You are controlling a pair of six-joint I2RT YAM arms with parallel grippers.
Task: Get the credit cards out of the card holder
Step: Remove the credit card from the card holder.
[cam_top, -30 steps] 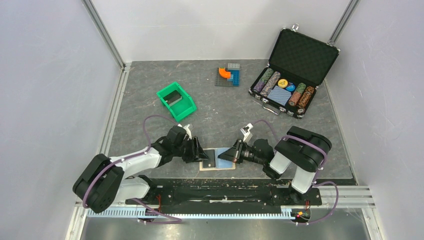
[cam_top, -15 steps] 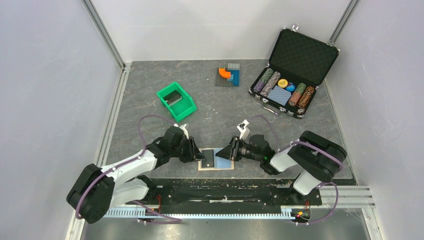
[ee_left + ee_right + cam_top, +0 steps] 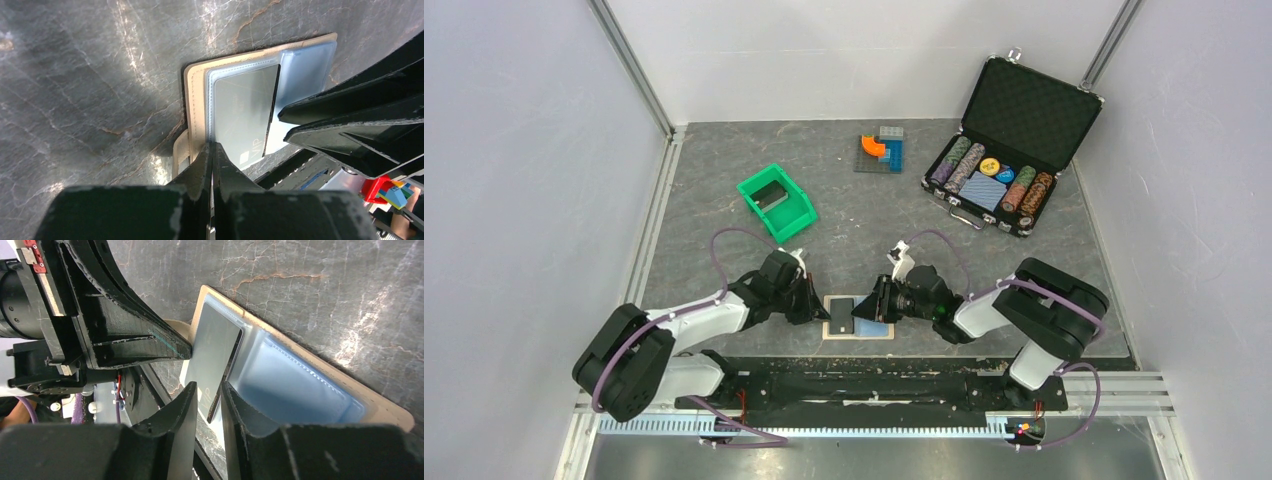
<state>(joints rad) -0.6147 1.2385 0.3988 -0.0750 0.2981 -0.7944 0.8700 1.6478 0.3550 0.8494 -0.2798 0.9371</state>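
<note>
The card holder (image 3: 876, 331) lies spread open near the table's front edge, tan rim (image 3: 196, 100) up and light blue pockets (image 3: 300, 390) showing. A dark grey credit card (image 3: 245, 115) sits on its left half, its inner edge lifted off the pocket (image 3: 212, 352). My left gripper (image 3: 213, 146) is shut, its tips resting on the holder's left border beside the strap tab (image 3: 181, 150). My right gripper (image 3: 209, 386) comes in from the right, slightly open, with the card's lower corner between its fingers. In the top view the left gripper (image 3: 816, 308) and the right gripper (image 3: 871, 306) face each other across the card (image 3: 841, 316).
A green bin (image 3: 776, 203) with a dark item inside stands at the left. An open black chip case (image 3: 1009, 150) sits back right. A small pile of orange, blue and grey blocks (image 3: 881, 150) lies at the back. The holder is close to the front rail (image 3: 874, 362).
My left gripper has gone from open to shut against the holder's left border. My right gripper has opened a little and slid left, so its fingers now straddle the card's corner.
</note>
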